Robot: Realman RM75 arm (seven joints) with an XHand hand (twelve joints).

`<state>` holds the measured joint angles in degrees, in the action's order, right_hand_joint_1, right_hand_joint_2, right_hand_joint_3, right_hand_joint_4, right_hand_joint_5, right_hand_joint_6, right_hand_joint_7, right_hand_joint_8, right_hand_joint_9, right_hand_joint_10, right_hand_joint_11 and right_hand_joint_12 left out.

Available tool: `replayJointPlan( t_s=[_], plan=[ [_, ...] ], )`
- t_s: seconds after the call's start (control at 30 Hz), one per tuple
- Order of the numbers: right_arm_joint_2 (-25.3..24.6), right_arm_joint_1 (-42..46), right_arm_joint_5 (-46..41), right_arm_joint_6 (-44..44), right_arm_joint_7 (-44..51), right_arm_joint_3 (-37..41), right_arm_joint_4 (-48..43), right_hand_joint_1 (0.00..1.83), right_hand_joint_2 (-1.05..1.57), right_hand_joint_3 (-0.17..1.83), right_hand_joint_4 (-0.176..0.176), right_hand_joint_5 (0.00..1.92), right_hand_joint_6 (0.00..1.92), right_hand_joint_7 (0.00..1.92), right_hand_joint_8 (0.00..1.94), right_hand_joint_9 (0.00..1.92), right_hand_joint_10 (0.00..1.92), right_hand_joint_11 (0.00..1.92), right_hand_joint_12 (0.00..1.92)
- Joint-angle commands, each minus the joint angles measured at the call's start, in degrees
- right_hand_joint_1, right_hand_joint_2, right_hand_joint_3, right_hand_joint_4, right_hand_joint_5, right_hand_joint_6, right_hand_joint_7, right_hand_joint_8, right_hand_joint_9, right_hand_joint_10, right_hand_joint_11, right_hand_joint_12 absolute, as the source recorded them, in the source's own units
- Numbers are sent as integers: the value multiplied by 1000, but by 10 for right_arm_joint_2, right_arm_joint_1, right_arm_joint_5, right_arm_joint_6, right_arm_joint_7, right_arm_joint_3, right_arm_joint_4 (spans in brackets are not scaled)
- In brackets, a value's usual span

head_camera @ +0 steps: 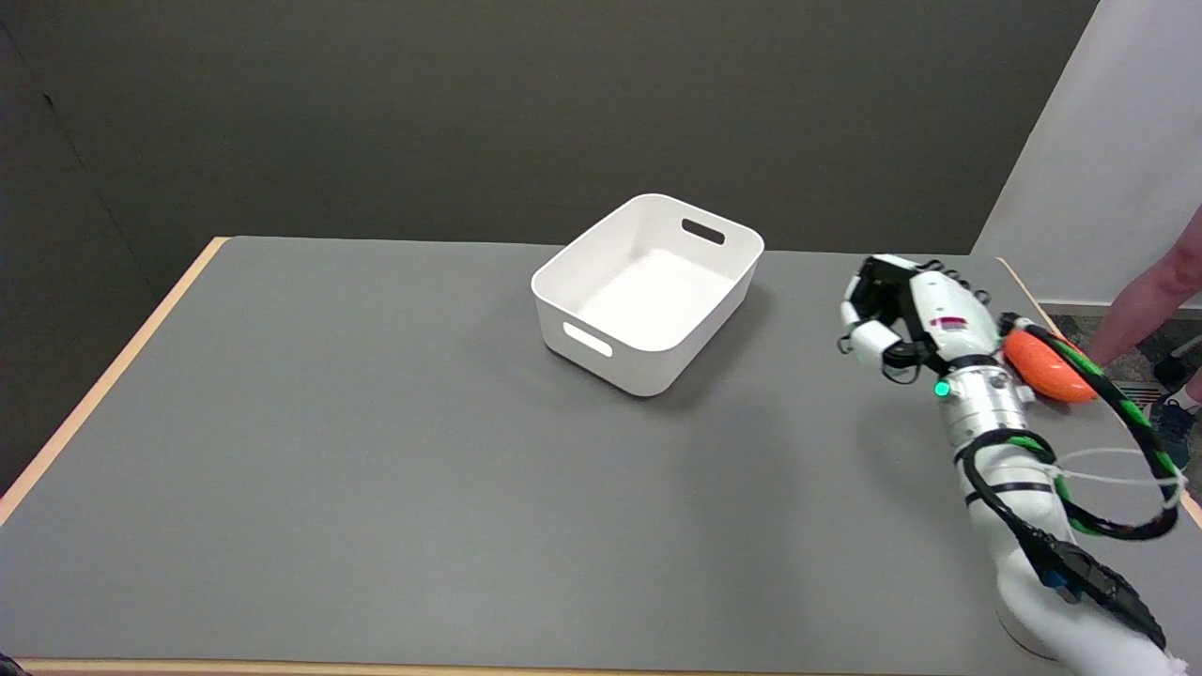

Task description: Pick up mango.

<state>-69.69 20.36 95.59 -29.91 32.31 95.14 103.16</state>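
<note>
The right hand (906,314) hovers beside the mango (1044,368) near the surface's (376,422) right edge, fingers (869,336) loosely curled, gripping nothing, seemingly lining up its grasp.

A lab or test room: a plain grey bench (376,451) with a pale wood edge, a dark bare wall (470,103) behind the bench, a white panel (1108,141) at the bench's right.

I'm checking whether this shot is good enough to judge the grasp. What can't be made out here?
Head view only:
- Mango: its left part is hidden behind the right hand and wrist, and a cable crosses it.
- Whether the hand touches the mango: cannot tell.
- Palm and fingertips: turned away, partly hidden.
- Person at the right edge: cut off by the frame.
</note>
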Motion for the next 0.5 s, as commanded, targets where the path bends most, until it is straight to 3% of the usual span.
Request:
replayJointPlan(
  t_s=[0.03, 0.37, 0.43, 0.5],
  plan=[
    [-76, 53, -8, -79, 83, 86, 14, 868, 1132, 348, 134, 654, 1530, 786, 1068, 744, 1324, 374, 1921],
    [-94, 52, -1, -44, 83, 194, 2, 839, 1192, 308, 104, 588, 1605, 703, 997, 679, 1314, 255, 1850],
    [-95, 53, 6, -37, 83, 209, 2, 817, 777, 902, 55, 411, 1135, 633, 845, 613, 1235, 245, 1784],
    [-95, 52, 11, -25, 83, 227, -1, 771, 747, 911, 32, 298, 839, 457, 604, 447, 1061, 212, 1610]
  ],
)
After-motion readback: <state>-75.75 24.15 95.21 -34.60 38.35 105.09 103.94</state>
